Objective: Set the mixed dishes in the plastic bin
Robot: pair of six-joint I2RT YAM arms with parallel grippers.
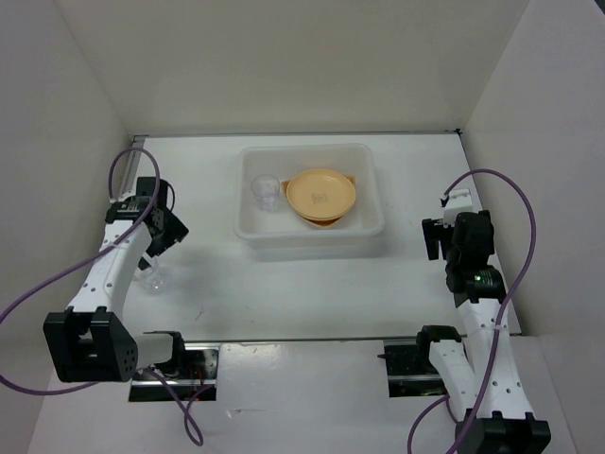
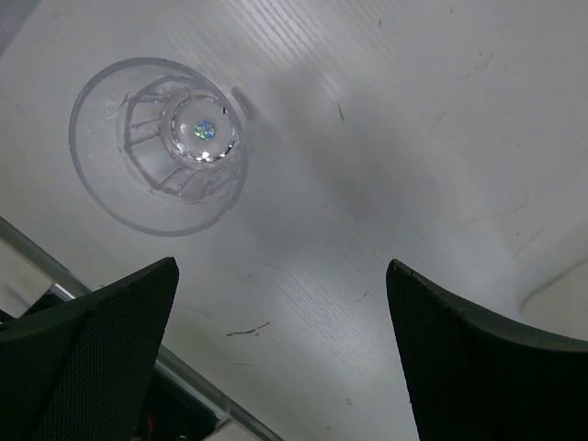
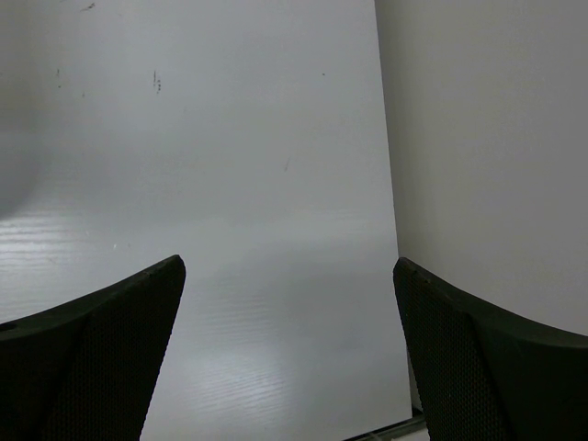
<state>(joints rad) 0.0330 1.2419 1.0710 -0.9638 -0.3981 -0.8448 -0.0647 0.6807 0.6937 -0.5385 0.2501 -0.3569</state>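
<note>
The translucent white plastic bin stands at the table's middle back. Inside it lie a pale-orange plate, stacked on something orange-tan that shows only at its edge, and a clear glass cup. Another clear glass cup stands on the table at the left; the left wrist view shows it from above. My left gripper hovers open and empty just beyond this cup. My right gripper is open and empty to the right of the bin, over bare table.
White walls enclose the table on the left, back and right. A metal rail runs along the near edge between the arm bases. Purple cables loop from both arms.
</note>
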